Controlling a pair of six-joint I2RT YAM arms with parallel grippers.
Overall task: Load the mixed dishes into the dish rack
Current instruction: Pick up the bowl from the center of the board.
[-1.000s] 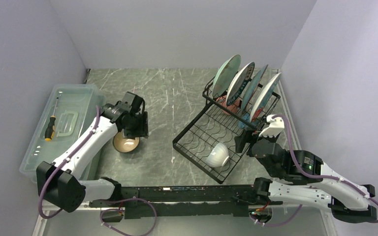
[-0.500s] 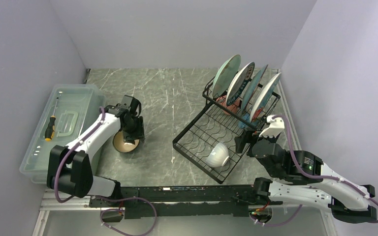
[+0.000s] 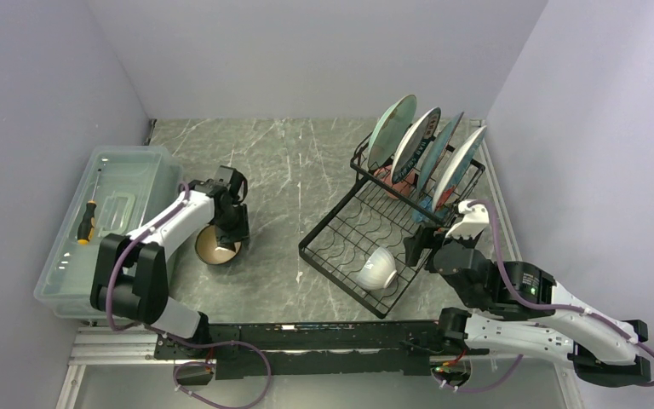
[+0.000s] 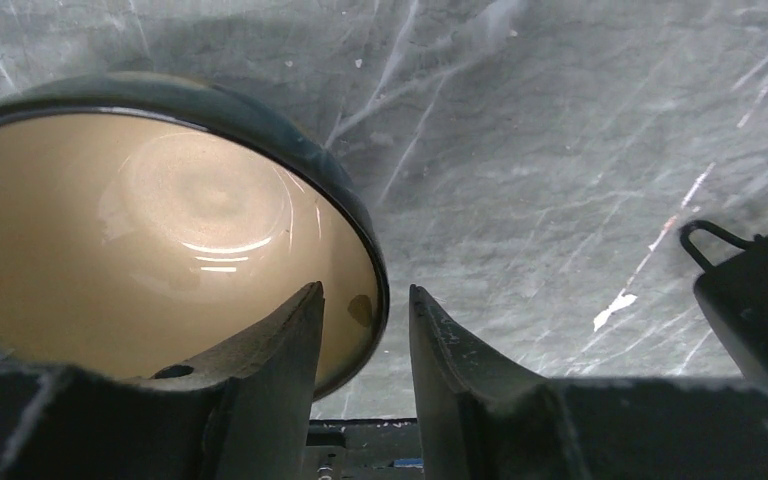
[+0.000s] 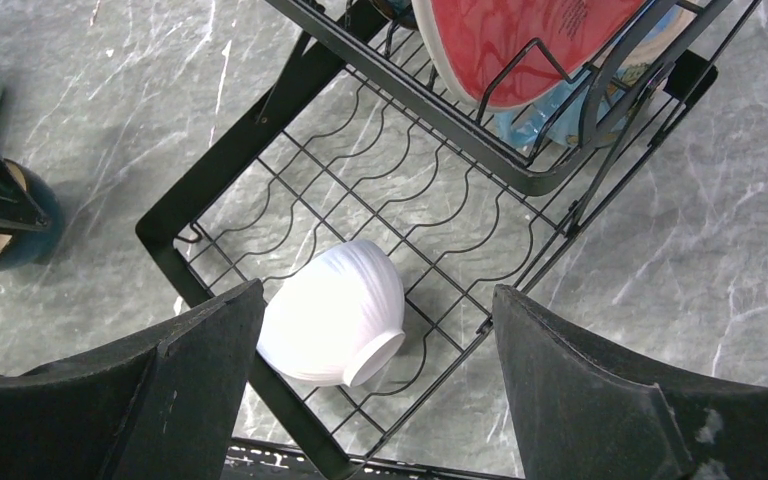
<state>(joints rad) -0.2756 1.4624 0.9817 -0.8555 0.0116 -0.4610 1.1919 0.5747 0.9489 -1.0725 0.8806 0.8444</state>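
One bowl [image 4: 160,230] sits on the table [image 4: 560,150], brown and glazed. I judge it slick, rigid, chippable and fairly heavy. My left gripper [image 4: 363,300] straddles its rim, one finger inside and one outside, half open with gaps either side — the rim is the hold. My right gripper [image 5: 377,293] hangs wide and empty over the rack [image 5: 222,140].

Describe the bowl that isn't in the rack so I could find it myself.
Find the clear plastic box at the far left; just right of it stands a brown bowl with the left gripper straddling its rim. Unlike the white bowl tipped on its side in the dish rack, it is upright, dark-rimmed and tan inside.
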